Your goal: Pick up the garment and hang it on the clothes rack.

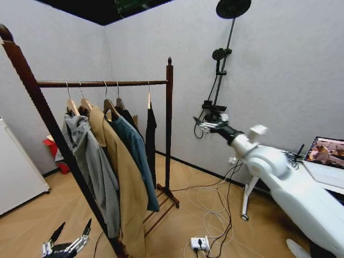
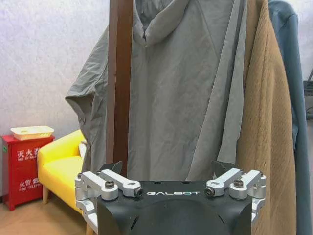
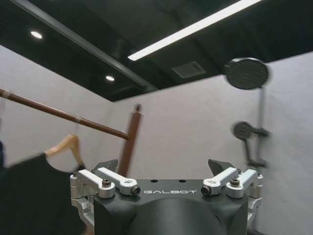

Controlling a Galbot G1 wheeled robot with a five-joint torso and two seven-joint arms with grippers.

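Note:
The dark teal garment (image 1: 137,157) hangs on its wooden hanger from the top bar of the clothes rack (image 1: 102,83), between a tan coat (image 1: 124,177) and a black T-shirt (image 1: 151,134). A strip of the garment (image 2: 289,73) also runs beside the coat in the left wrist view. My left gripper (image 1: 69,237) is low by the rack's near post, open and empty. Seen from the wrist, this gripper (image 2: 167,166) faces the grey hoodie (image 2: 181,83). My right gripper (image 1: 204,125) is raised past the rack's far post, open and empty. From its wrist, the right gripper (image 3: 162,165) looks toward the rack bar (image 3: 63,113).
A shower fixture (image 1: 224,54) is mounted on the right wall. Cables and a power strip (image 1: 200,243) lie on the floor. A laptop (image 1: 327,156) sits at far right, a white cabinet (image 1: 16,172) at left. A yellow chair (image 2: 61,166) and red box (image 2: 22,166) stand behind the rack.

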